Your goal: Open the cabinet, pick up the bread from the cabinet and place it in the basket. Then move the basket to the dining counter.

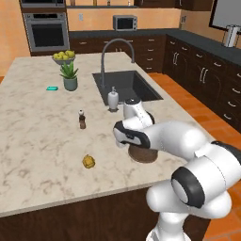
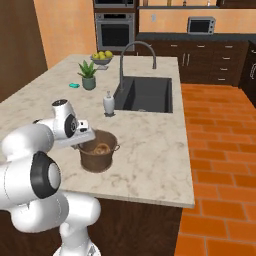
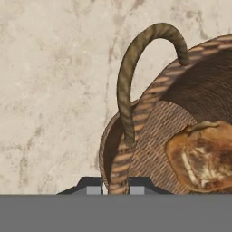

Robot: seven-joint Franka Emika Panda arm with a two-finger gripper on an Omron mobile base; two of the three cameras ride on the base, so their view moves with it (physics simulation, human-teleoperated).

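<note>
The basket [image 2: 99, 151] is seen sitting on the dining counter [image 2: 150, 150], left of center in the right base view and close to the counter's near edge; in the left base view only a bit of it [image 1: 143, 154] peeks out low and right of center, under the white arm. The bread [image 2: 101, 148] is lying inside the basket, and in the hand view it [image 3: 204, 156] is shown at the lower right, resting on the woven bottom. The tool [image 3: 118, 188] is found at the bottom middle of the hand view, with the basket's rim [image 3: 118, 167] pinched between the two dark fingertips [image 3: 94, 188], so it's clamped narrow on the rim, right below one of the small looped handles [image 3: 136, 68]. Elsewhere on the counter, a small yellow-orange lump [image 1: 88, 162] is spotted left of the basket, well apart from it, and a little dark bottle [image 1: 82, 119] further up. A white soap dispenser [image 1: 113, 99] stands just beside the dark sink [image 1: 127, 84], under the curved faucet [image 1: 115, 47]. A potted plant [image 1: 69, 75] and a bowl of yellow fruit [image 1: 63, 56] are seen toward the upper left.
</note>
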